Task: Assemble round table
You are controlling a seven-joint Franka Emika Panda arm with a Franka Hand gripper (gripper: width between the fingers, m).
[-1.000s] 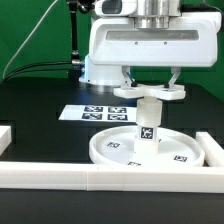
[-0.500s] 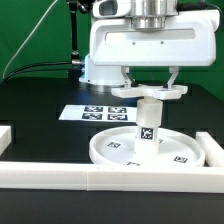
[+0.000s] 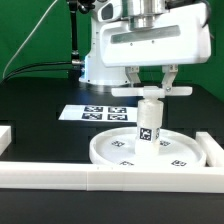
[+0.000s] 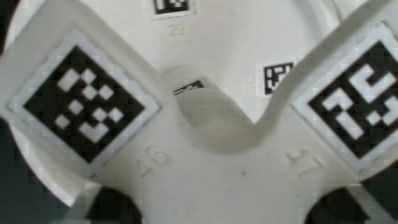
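Insp. note, near to far.

Lower edge of frame, ext. view: long white rail [image 3: 60,178] laid flat across full width, shorter rail [image 3: 213,150] at lower right. Judged a fence to stop parts sliding off; no part of the build.

Just behind, lower centre-right: round disc [image 3: 105,150], rim up, flat on black table [image 3: 40,120]. Laid underside up, prob. to take post and foot from above. Post [image 3: 148,112] upright at disc centre, tag toward camera, base touching disc.

On top of post, centre of frame: cross piece [image 3: 124,92], level, arms out to both sides. Gripper [image 3: 152,86] directly above, vertical, fingers clamped on cross piece, one each side of hub. Held square over post axis, likely for seating or turning onto post top. Cannot tell from ext. view whether fully seated or only resting: joint hidden behind arms.

Wrist view: pic mostly filled by cross piece [image 4: 196,150], two large-tagged arms spread wide, disc [image 4: 214,35] pale beyond w/ smaller tags. Post largely hidden under hub, blurred.

Risk, as judged: jammed joint or tipped post from any tilt in grip.

Surface: matt black, flat, non-reflective. Marker board [image 3: 92,113] at mid-left, behind disc, apart from it.

Room: green backdrop [image 3: 30,30] upper left, dark cable [image 3: 40,66] trailing across it toward arm base [image 3: 92,68]. Lighting even, no hard shadows.
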